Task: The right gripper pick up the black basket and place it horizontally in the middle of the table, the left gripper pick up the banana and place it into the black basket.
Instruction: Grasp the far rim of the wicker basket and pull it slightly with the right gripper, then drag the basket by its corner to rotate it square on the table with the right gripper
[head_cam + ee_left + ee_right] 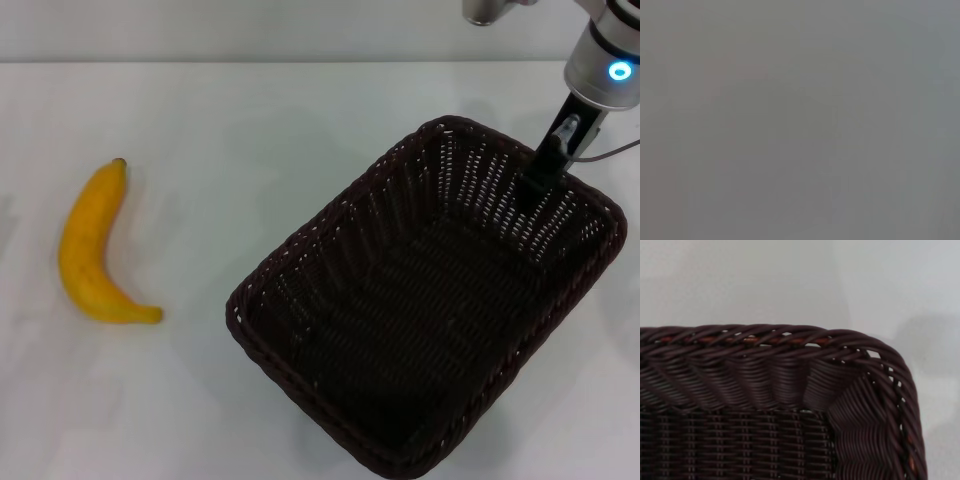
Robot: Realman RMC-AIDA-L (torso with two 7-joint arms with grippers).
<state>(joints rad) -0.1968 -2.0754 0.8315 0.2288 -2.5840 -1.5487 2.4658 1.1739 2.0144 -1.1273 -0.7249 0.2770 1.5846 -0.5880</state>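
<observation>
The black basket [430, 310] stands diagonally on the white table [250, 120], right of centre, and it is empty. My right gripper [545, 168] reaches down from the back right and is closing on the basket's far rim. The right wrist view shows that rim and corner [790, 340] close up, without the gripper itself. The banana [88, 250] lies on the table at the left, its stem pointing away from me, well apart from the basket. My left gripper is out of view, and the left wrist view shows only plain grey.
The table's back edge [300, 62] runs across the top of the head view. Bare white tabletop lies between the banana and the basket. The basket's near corner reaches the bottom edge of the head view.
</observation>
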